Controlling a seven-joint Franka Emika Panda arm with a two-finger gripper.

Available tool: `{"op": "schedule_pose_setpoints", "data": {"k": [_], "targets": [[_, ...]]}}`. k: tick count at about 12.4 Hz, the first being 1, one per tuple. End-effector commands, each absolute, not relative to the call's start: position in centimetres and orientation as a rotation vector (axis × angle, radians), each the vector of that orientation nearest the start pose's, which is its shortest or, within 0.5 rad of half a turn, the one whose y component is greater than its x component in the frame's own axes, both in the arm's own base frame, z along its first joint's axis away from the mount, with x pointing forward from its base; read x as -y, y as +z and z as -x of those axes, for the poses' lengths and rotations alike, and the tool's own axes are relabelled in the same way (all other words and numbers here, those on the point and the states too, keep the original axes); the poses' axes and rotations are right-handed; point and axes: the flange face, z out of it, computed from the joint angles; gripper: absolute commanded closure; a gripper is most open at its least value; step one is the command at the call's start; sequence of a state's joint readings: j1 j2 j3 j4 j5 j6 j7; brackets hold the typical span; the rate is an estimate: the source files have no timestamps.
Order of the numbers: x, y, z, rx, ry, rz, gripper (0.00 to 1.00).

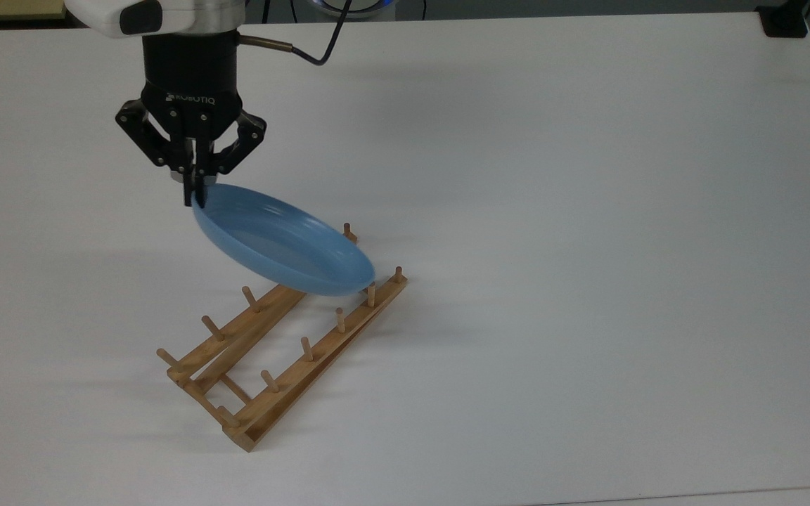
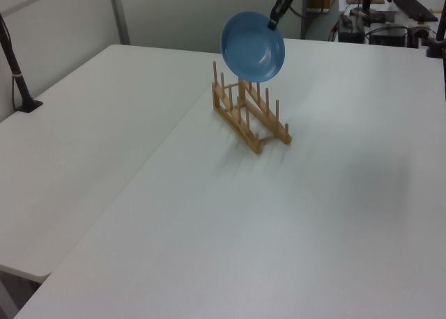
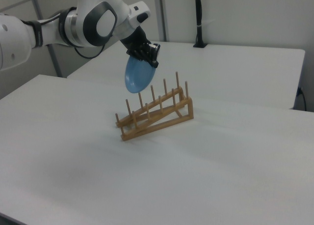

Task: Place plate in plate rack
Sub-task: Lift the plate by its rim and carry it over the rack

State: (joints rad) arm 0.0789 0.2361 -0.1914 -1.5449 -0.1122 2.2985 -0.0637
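Plate held on edge above the rack, not yet slotted.

From where I stand, the light-blue plate (image 1: 282, 242) hangs tilted over the near end of the wooden plate rack (image 1: 275, 348) on the white table (image 1: 588, 211); in the right view it sits above the peg tops, apparently clear of them. To do this well, I'd say the arm should bring the plate closer to upright, line its lower edge up with a gap between two peg pairs, then lower slowly so the rim doesn't knock a peg or shove the rack. The gripper (image 1: 193, 195) is clenched on the plate's upper rim, fingers nearly together, pinching only that thin edge and touching nothing else.
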Motion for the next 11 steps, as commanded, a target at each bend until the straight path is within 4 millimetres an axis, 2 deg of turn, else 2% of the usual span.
{"op": "schedule_pose_setpoints", "data": {"k": [1, 5, 11], "targets": [[5.8, 57.1, -66.0, 0.080, -0.931, 3.287, 1.00], [3.6, 55.2, -65.7, 0.226, -0.975, 3.346, 1.00], [1.8, 52.5, -65.2, 0.318, -1.047, 3.468, 1.00]]}}
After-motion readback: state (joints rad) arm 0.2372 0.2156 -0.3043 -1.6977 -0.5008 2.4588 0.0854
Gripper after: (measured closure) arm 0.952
